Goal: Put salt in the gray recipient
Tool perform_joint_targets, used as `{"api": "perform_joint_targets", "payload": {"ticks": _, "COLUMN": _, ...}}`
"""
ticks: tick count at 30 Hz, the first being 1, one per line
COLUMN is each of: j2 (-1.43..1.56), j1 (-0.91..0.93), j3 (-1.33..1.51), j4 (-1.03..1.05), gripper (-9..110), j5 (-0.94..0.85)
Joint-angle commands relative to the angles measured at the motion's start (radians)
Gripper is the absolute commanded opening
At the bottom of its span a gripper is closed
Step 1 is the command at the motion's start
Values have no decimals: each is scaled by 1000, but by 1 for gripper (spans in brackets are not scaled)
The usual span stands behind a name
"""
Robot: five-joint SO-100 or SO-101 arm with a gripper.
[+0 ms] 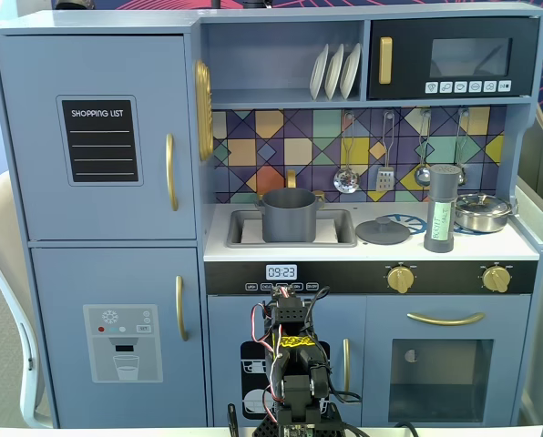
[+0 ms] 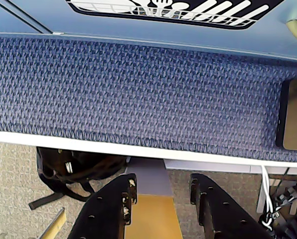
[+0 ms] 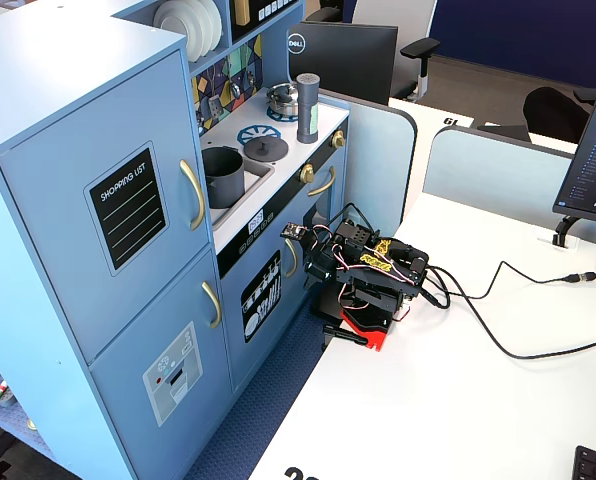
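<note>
Pincer (image 2: 161, 194) fingers stood apart with nothing between them, pointing down past the edge of the white table (image 3: 458, 420) toward a blue woven strip and the floor in the wrist view; a dark bag (image 2: 74, 167) lay below. From there outward, the arm (image 3: 373, 275) sat folded low on the table in front of the toy kitchen's (image 1: 98, 209) lower doors, well below the countertop. Up on that counter the salt (image 1: 443, 209) stood upright at the right side in a fixed view, just beside a shiny steel pan (image 1: 482, 211) and near a flat round gray lid (image 1: 383, 230). The gray recipient (image 1: 289, 215) sat in the sink recess (image 1: 244, 228) to the left, well apart from the shaker. Judged from this, the task had not started: the step in hand was the first reach. The next move would call for unfolding the arm upward and to the right, bringing the open fingers around the shaker's body above its label without knocking the pan or tipping the tall, slim shaker.
</note>
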Motion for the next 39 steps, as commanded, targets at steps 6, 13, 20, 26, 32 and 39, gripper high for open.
{"api": "perform_joint_targets", "payload": {"ticks": 6, "j2": 6, "j1": -31, "j3": 2, "j4": 6, "gripper": 1, "j5": -34}}
{"api": "perform_joint_targets", "payload": {"ticks": 13, "j2": 8, "j1": -20, "j3": 2, "j4": 6, "gripper": 0, "j5": -37}}
{"api": "perform_joint_targets", "payload": {"ticks": 20, "j2": -3, "j1": 3, "j3": -156, "j4": 44, "gripper": 0, "j5": -20}}
{"api": "perform_joint_targets", "payload": {"ticks": 26, "j2": 5, "j1": 109, "j3": -334, "j4": 118, "gripper": 0, "j5": -60}}
{"api": "perform_joint_targets", "payload": {"ticks": 32, "j2": -129, "j1": 270, "j3": -483, "j4": 80, "gripper": 0, "j5": -78}}
{"api": "perform_joint_targets", "payload": {"ticks": 39, "j2": -347, "j1": 463, "j3": -716, "j4": -83, "gripper": 0, "j5": -61}}
